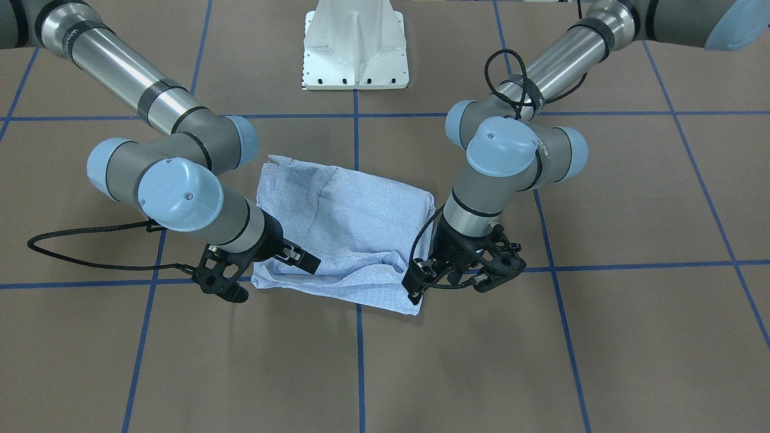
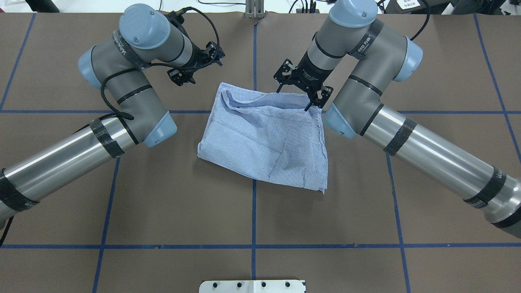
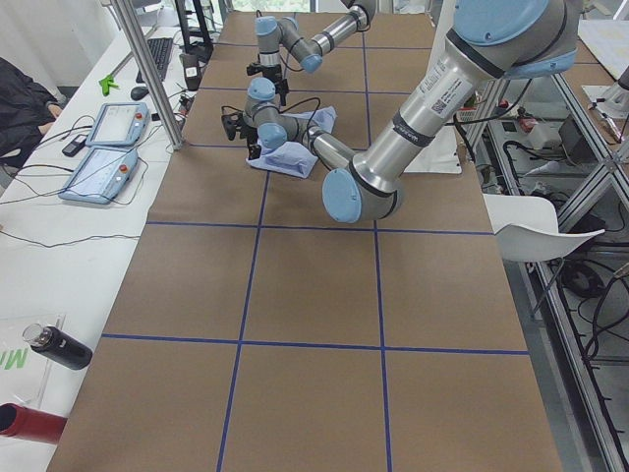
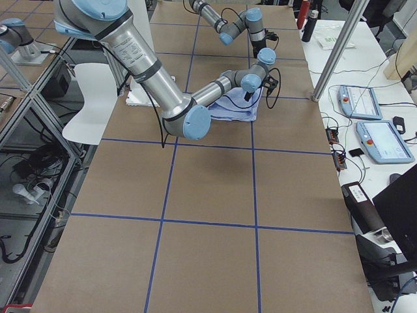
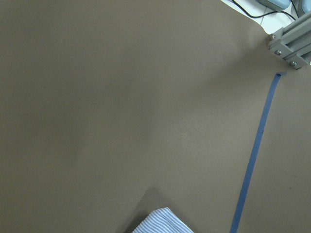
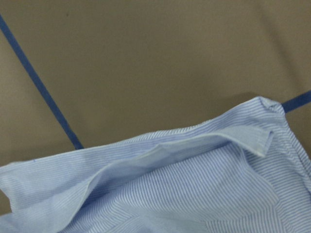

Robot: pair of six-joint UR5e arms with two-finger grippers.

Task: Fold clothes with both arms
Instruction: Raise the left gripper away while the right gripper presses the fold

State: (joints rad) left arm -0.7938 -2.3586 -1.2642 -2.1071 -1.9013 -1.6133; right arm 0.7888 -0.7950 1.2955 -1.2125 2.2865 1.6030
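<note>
Just beneath the right gripper (image 2: 292, 99), whose jaws stand apart and empty, lies the far edge of the shirt (image 2: 264, 138), which rests as a rough rectangle on the table (image 2: 122, 203). Risk: this edge is layered and carries a loose flap, so a closure might take only the top ply and a lift would then open the fold. The left gripper (image 2: 197, 65), likewise spread and holding nothing, hovers beside the other far corner, clear of cloth; a one-sided pull would skew the shirt. Both arms are bent at the elbow, wrists pitched downward.

Overhead and front views face oppositely, sharing the shirt (image 2: 264, 138).
</note>
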